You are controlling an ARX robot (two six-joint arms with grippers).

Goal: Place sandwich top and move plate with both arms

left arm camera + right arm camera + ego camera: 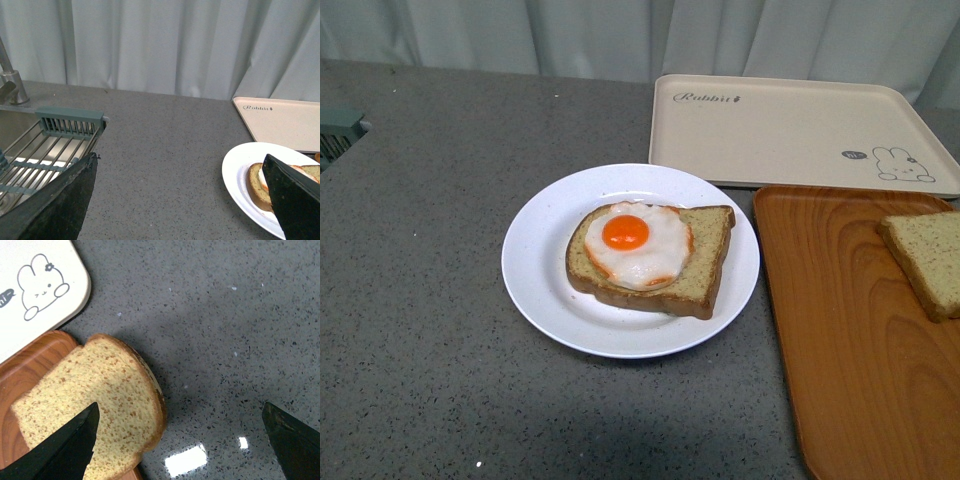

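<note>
- The sandwich top (95,395) lay on the orange wood-grain tray (840,350), apart from the white plate (535,270) bearing the egg-topped slice (650,255).
- The right gripper (180,407) hung above it, jaws spread wide and empty. The left gripper (179,157) was equally wide and empty, high over the table and well back from the plate.
- The bread looked light, soft and crushable, so a gentle pinch across opposite crust edges would likely suit. The plate looked stiff and slick-rimmed.

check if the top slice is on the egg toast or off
Off. The top slice lies on the orange tray; the egg toast is uncovered.
</note>
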